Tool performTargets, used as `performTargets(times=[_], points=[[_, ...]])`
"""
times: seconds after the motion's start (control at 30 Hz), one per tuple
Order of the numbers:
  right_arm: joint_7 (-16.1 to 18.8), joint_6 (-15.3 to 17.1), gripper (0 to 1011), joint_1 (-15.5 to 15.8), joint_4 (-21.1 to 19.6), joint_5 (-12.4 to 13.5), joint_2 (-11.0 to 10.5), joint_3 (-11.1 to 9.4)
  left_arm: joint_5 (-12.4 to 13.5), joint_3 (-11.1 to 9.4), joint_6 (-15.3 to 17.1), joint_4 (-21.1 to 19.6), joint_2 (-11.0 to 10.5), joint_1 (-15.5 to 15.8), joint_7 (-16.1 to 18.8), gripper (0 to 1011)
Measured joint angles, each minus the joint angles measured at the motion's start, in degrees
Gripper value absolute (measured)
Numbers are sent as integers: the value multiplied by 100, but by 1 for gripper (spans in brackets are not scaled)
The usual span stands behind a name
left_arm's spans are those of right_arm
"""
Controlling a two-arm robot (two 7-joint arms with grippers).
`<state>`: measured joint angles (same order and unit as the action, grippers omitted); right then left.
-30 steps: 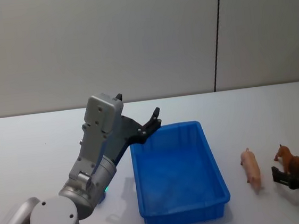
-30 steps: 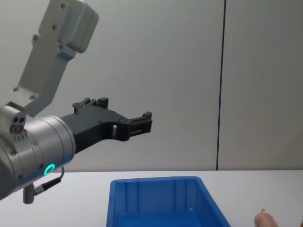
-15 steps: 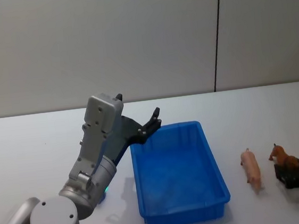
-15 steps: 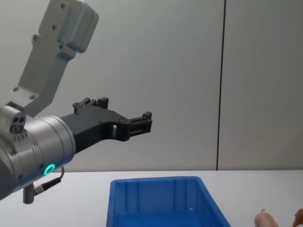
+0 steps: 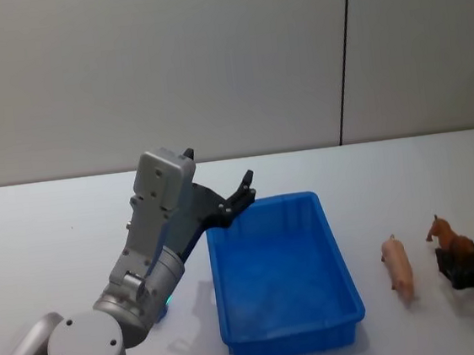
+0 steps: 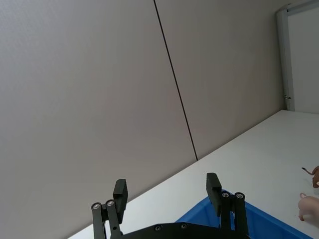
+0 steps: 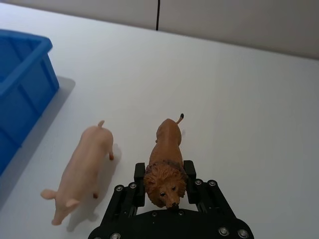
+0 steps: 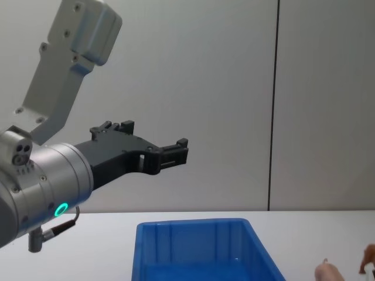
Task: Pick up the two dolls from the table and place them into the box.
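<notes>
Head view: a bright blue rectangular plastic box with a thick rim sits near the middle of the plain white flat tabletop, its long sides running from 12 to 6 o'clock. At 3 o'clock from the box, near it but apart, lies a pale pinkish-tan plastic pig doll, stretched along the same line with its tail toward 12 and its snout toward 6. Just beyond the pig doll, again at 3 o'clock, is a small brown plastic lion doll with a darker reddish mane, its tail pointing to about 11 o'clock. The right gripper reaches in from 4 o'clock at the edge of the view. In the right wrist view its black fingers are closed on the lion doll, pressing the mane from both sides. The lion's body and curled tail stick out ahead of them, and the pig doll lies beside it without touching. Whether the lion's feet touch the tabletop cannot be told. The left gripper hangs in the air at about 10 o'clock from the box, over its far left corner, fingers spread wide and holding nothing. A green light ring glows on the grey left arm. Behind the tabletop stands a grey wall with a dark vertical seam.
</notes>
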<state>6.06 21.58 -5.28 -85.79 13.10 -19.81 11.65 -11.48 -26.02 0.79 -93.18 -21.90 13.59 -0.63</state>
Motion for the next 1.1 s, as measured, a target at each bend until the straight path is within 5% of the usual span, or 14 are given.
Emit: performTargets(times=[0.5,1.1], points=[[95,-576,434,-88,-384,-285,-72,-70,0,0,0,0,0,0,0,1001],[1095,-913,434,-564,-598,-188,59,-14,0,0,0,0,0,0,0,1001]])
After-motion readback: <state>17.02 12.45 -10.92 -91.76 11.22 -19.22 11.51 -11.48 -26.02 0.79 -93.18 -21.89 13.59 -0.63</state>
